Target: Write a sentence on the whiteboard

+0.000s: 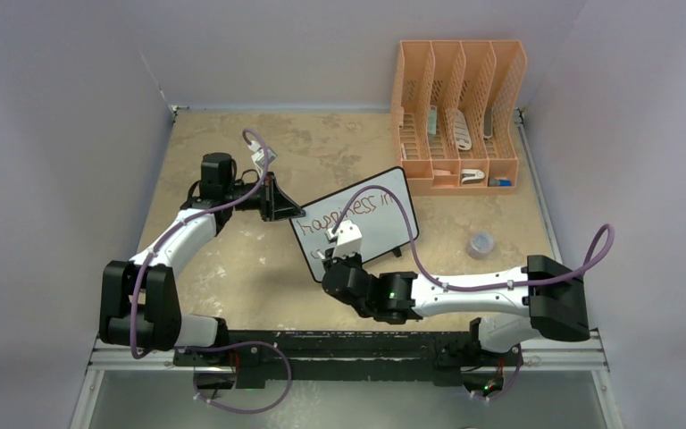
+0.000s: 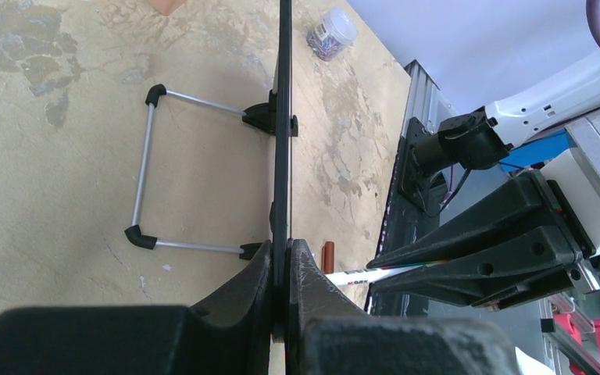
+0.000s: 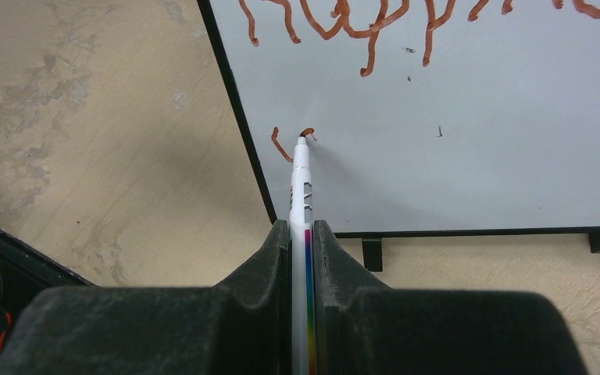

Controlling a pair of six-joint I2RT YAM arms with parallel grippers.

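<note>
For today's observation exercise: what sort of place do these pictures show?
Likely a robotics lab work cell: a left arm and right arm bolted at a table, plain walls around, whiteboard as prop.

The top camera looks down from behind the arm bases (image 1: 205,338) over the whole surface (image 1: 259,170), while both wrist cameras sit close, sighting along their fingers (image 2: 242,289) at the shared whiteboard (image 1: 384,228), the left edge-on, the right facing its front.

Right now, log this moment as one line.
left claw: shut on whiteboard edge | right claw: shut on marker | marker tip: on whiteboard | sentence: second line barely begun
</note>
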